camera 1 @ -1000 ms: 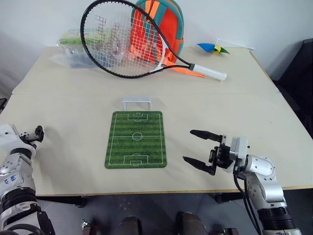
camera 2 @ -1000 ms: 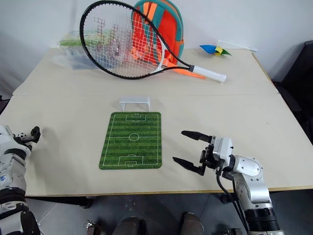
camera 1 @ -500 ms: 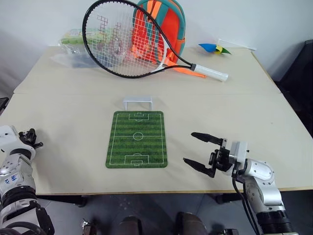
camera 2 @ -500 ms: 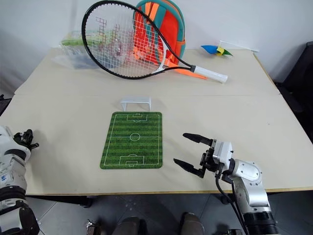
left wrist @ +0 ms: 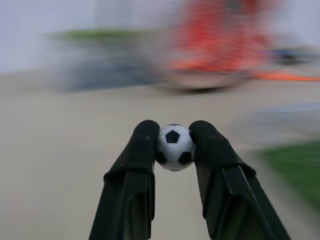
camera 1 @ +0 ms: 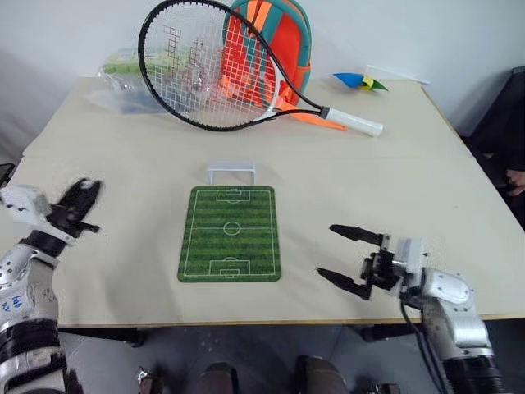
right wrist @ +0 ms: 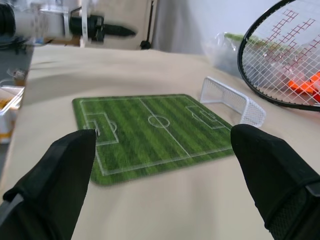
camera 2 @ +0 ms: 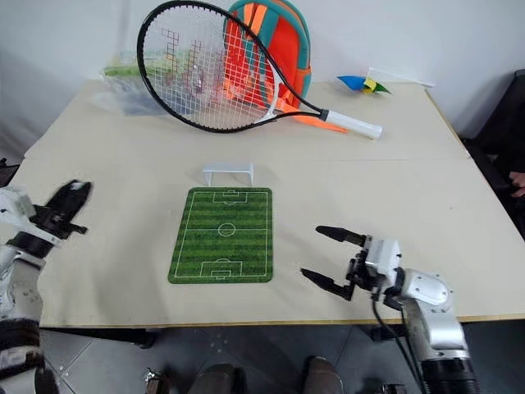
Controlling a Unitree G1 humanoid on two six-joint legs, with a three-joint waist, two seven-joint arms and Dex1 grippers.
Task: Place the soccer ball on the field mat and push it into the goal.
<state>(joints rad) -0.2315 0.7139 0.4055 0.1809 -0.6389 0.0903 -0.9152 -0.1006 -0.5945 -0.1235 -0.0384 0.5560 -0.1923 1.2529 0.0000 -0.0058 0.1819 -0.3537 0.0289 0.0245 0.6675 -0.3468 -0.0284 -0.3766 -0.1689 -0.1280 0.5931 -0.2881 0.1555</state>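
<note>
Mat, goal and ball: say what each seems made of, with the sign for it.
Mat: thin and flexible, likely rubber or foam with a matte printed top; it lies flat, with rounded corners. Goal: probably white plastic; slim frame with fine mesh netting. Ball: looks like smooth, slightly glossy hard plastic or rubber; faint shine, no visible dent where the left gripper pinches it.

A beige bench (camera 1: 123,271) with a seam running across it carries everything. The field mat (camera 1: 230,233) lies flat near the middle of the near edge, with the goal (camera 1: 230,173) standing just beyond its far short side. Along the far edge, a tennis racket (camera 1: 221,70) leans on an orange backpack (camera 1: 275,45), a clear plastic bag (camera 1: 123,82) lies toward the far left corner, and a blue-and-yellow paper toy (camera 1: 358,80) lies toward the far right corner.
</note>
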